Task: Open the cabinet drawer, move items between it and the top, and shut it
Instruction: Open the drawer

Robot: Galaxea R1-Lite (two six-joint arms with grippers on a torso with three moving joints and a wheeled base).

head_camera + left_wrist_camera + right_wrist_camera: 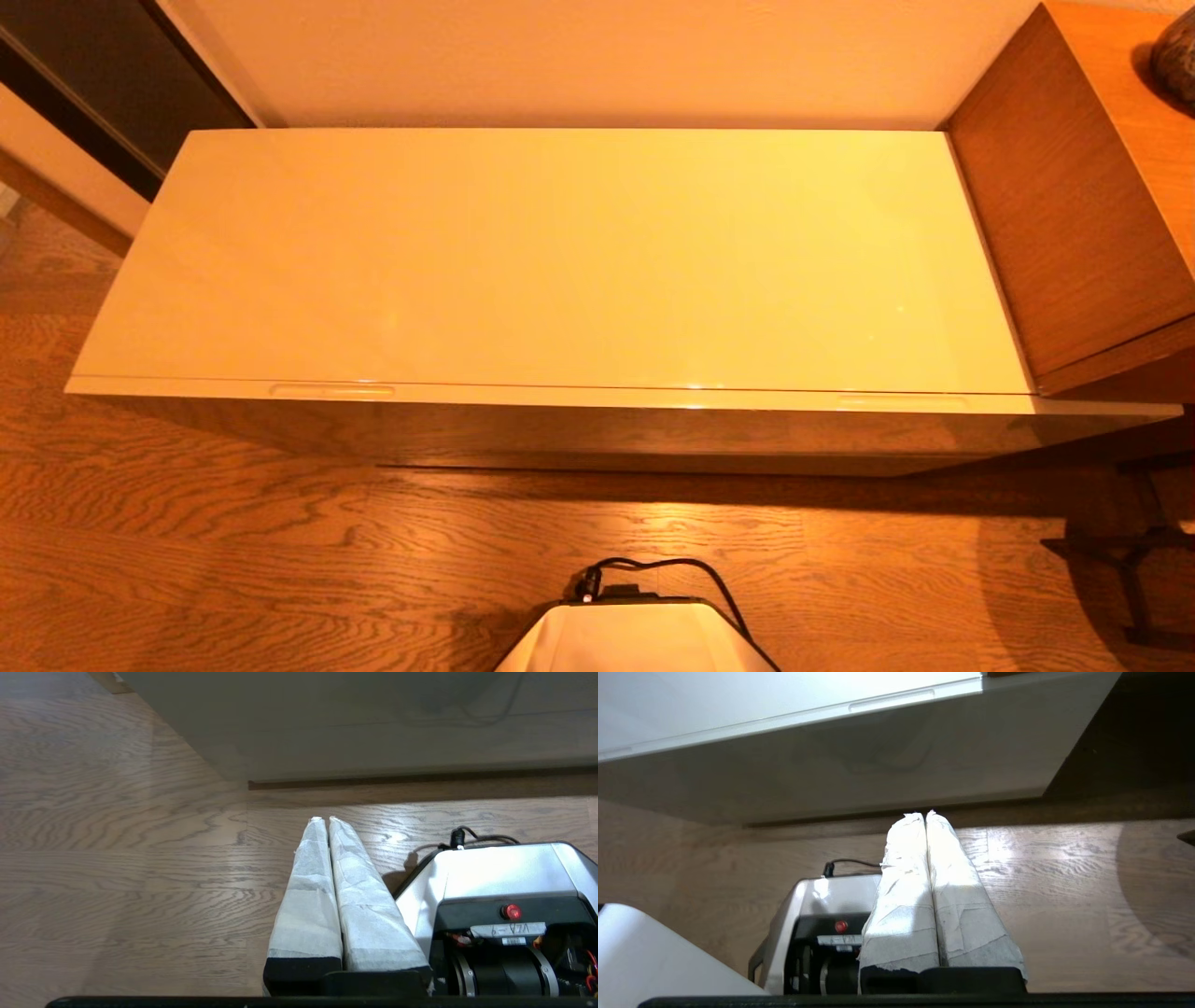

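cabinet [560,261] straight ahead against the wall, drawer [597,399] shut flush under the top [560,215]. glossy front looks slick and stiff; best purchase likely the shallow recess [331,390] at its upper edge. left gripper [325,820] and right gripper [924,814] both clenched, empty, low over the floor [233,560].

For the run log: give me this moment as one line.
drawer: closed | top: nothing visible on it | left gripper: shut, above floor | right gripper: shut, facing cabinet front
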